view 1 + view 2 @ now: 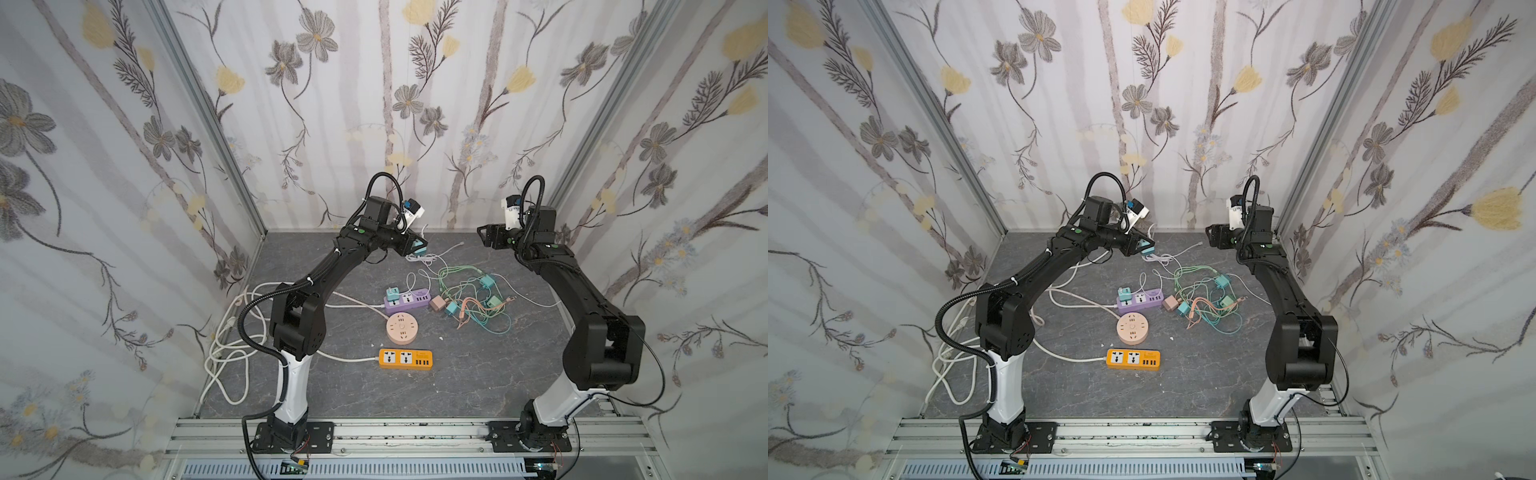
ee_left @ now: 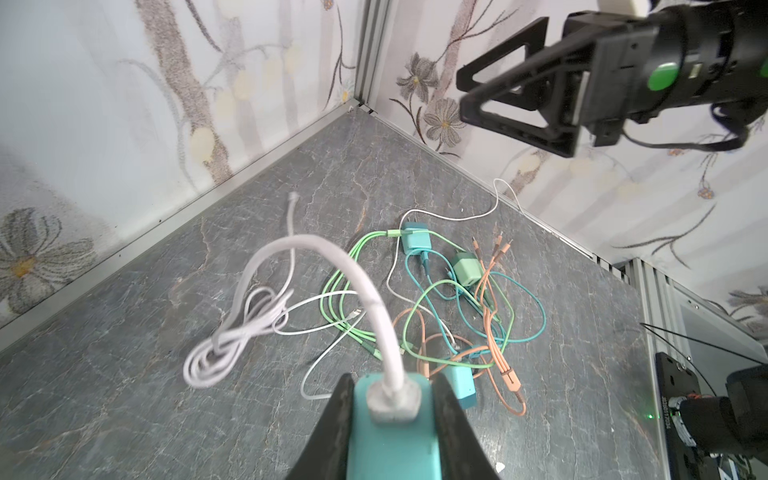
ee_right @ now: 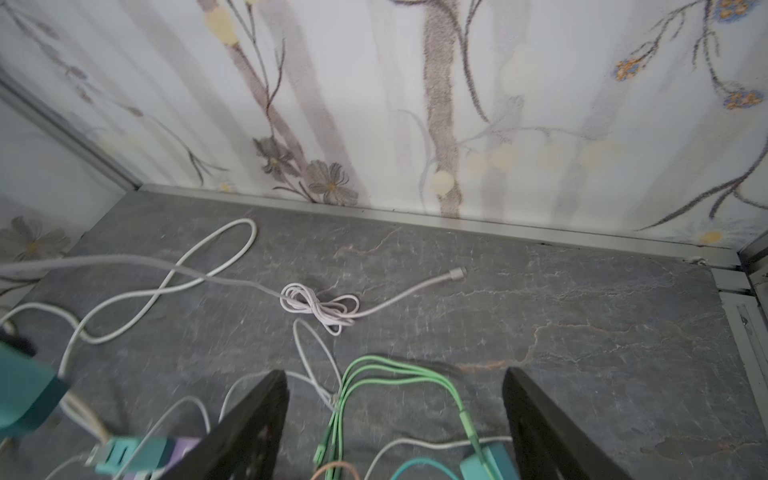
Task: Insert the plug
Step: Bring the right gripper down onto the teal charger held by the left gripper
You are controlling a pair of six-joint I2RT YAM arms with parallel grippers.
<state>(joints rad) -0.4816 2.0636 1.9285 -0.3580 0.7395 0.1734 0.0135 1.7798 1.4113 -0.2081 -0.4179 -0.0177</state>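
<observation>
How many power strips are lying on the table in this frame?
3: a purple rectangular plastic strip farthest back, a round pink one in the middle, an orange rectangular one nearest the front. None seems hidden.

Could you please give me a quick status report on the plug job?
Left end effector shut on teal plug, held aloft. Right end effector open, empty. Purple power strip has one socket free. Cable tangle beside it, not blocking.

floral walls (image 1: 374, 124), grey marbled floor (image 1: 478, 374)

teal plug (image 2: 390, 451) | white cable (image 2: 376, 309) attached | held aloft in left gripper (image 2: 390, 399)
</observation>
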